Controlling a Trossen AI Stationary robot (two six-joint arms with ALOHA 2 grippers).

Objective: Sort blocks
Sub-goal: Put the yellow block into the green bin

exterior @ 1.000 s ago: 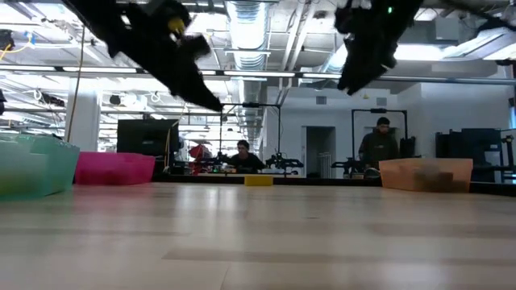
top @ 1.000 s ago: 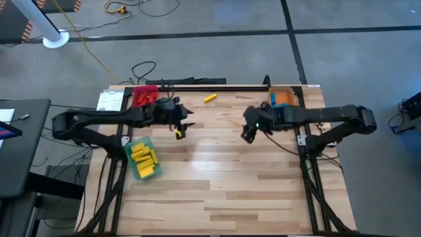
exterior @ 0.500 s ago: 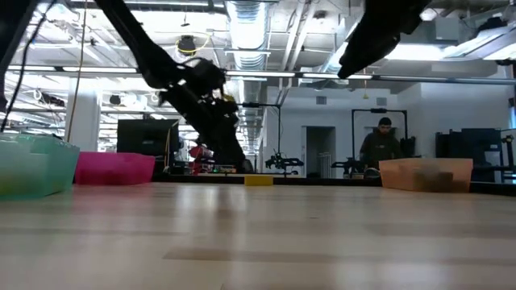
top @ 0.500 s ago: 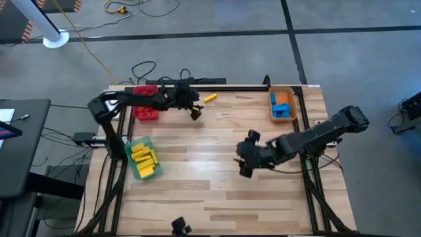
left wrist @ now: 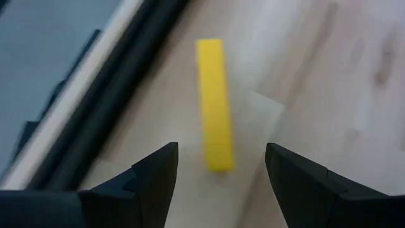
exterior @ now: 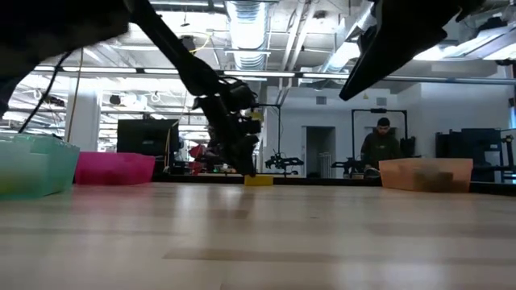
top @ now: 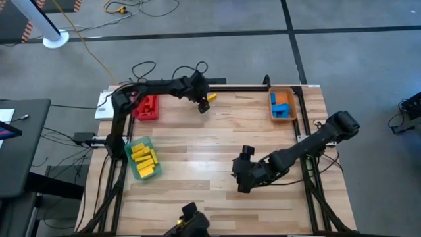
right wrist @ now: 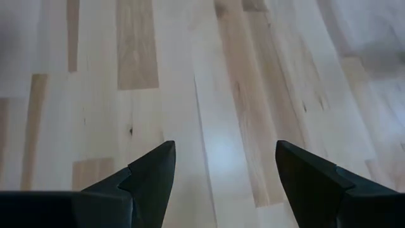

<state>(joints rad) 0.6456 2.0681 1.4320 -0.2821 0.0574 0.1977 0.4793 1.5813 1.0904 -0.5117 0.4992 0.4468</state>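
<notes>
A single yellow block (top: 210, 97) lies flat on the wood at the table's far edge, also seen in the low view (exterior: 258, 180). My left gripper (top: 202, 105) hovers just over it, slanting down and open. In the left wrist view its fingers (left wrist: 155, 180) stand on either side of the block's (left wrist: 214, 101) nearer end, apart from it. My right gripper (top: 238, 179) hangs open over bare wood toward the near right, and the right wrist view (right wrist: 224, 145) shows nothing between its fingers.
A red tray (top: 146, 107) with red blocks stands at the far left. A green tray (top: 143, 159) with several yellow blocks stands at the left, and an orange tray (top: 281, 105) with blue blocks at the far right. A black rail (top: 230, 85) runs along the far edge.
My left gripper has swung from over the table's left middle toward the far edge and sunk down over the yellow block, staying open. My right gripper has gone from the right middle toward the near edge and lower, also open. The block has not moved.
</notes>
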